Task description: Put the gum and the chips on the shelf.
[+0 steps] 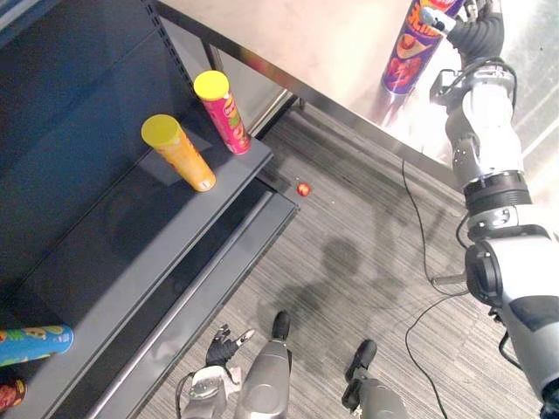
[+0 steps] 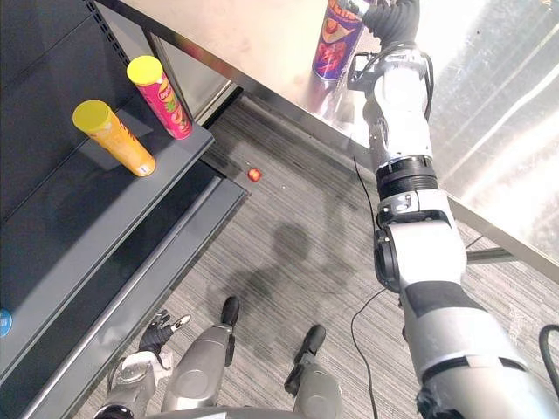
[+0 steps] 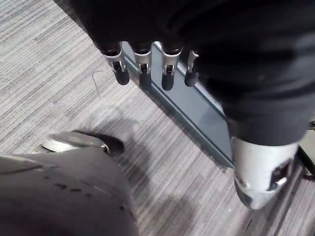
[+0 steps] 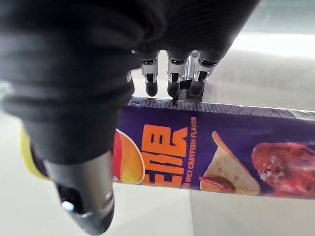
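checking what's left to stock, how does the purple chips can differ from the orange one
The purple chips can stands on the steel table; the orange can stands on the dark shelf. The right hand is at the purple can's top, fingers straight; nothing touches the orange can. The purple can's body is purple with a chip picture; the orange can's is orange under a yellow lid. Both are tall upright tubes.
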Tool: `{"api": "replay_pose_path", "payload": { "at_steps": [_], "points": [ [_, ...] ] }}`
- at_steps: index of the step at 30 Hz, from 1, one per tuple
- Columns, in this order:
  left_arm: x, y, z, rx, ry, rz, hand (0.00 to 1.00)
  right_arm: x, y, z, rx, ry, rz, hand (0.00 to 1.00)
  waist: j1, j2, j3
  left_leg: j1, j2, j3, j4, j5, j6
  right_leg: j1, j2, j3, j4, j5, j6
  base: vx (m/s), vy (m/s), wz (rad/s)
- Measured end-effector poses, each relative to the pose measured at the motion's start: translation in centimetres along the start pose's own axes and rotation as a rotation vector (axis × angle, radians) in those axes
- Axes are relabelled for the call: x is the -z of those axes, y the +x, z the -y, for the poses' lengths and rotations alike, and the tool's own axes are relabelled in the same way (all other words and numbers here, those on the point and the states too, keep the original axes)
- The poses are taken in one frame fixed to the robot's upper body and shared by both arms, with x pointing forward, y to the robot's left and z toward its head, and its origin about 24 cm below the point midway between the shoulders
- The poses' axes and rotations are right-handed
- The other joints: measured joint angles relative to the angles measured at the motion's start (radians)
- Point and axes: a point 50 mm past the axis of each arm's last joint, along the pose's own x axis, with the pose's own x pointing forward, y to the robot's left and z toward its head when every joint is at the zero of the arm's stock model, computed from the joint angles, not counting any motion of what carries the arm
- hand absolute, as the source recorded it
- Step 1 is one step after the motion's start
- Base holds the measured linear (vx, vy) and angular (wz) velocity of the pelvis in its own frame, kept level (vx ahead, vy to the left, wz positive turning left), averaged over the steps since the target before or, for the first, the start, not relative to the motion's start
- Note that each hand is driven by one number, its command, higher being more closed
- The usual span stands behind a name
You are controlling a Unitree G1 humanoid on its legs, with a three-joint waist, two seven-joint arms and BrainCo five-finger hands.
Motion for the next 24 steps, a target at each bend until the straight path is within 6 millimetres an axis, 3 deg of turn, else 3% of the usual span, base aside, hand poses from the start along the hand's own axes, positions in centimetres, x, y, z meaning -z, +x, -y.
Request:
{"api": "replay_pose_path", "payload": {
  "at_steps": [4, 5, 11, 24],
  "points": [
    [-0.1, 0.0, -0.2, 0.005, 0.021, 0.003, 0.0, -0.3, 0.5, 0.1, 0.016, 0.016, -0.012, 0.0, 0.004, 0.0, 0.028, -0.009, 0.002, -0.004, 0.01, 0.0, 0.0, -0.001, 0.003, -0.003, 0.0, 0.0, 0.0, -0.01, 0.002, 0.02],
    [-0.1, 0.0, -0.1, 0.007, 0.024, 0.001, 0.0, -0.1, 0.4, 0.1, 0.019, 0.014, -0.02, 1.0, 0.004, 0.001, 0.028, -0.012, 0.002, -0.005, 0.011, 0.0, 0.0, -0.002, 0.003, -0.004, 0.0, 0.0, 0.0, -0.03, 0.013, 0.06],
    [0.0, 0.0, -0.1, 0.008, 0.029, -0.003, 0.0, 0.6, 0.5, 0.5, 0.042, 0.013, -0.065, 1.0, 0.023, 0.001, 0.028, -0.032, 0.005, -0.009, 0.024, -0.001, -0.001, -0.015, 0.008, -0.005, 0.0, 0.0, 0.0, -0.01, 0.004, 0.0],
    [0.1, 0.0, -0.2, 0.001, 0.03, -0.003, 0.0, 0.7, 0.4, -0.6, 0.012, 0.017, -0.07, 1.0, 0.028, 0.001, 0.028, -0.039, 0.019, -0.003, 0.041, -0.006, -0.009, -0.016, 0.021, 0.001, -0.002, 0.001, -0.008, 0.0, 0.0, -0.02]
  ]
}}
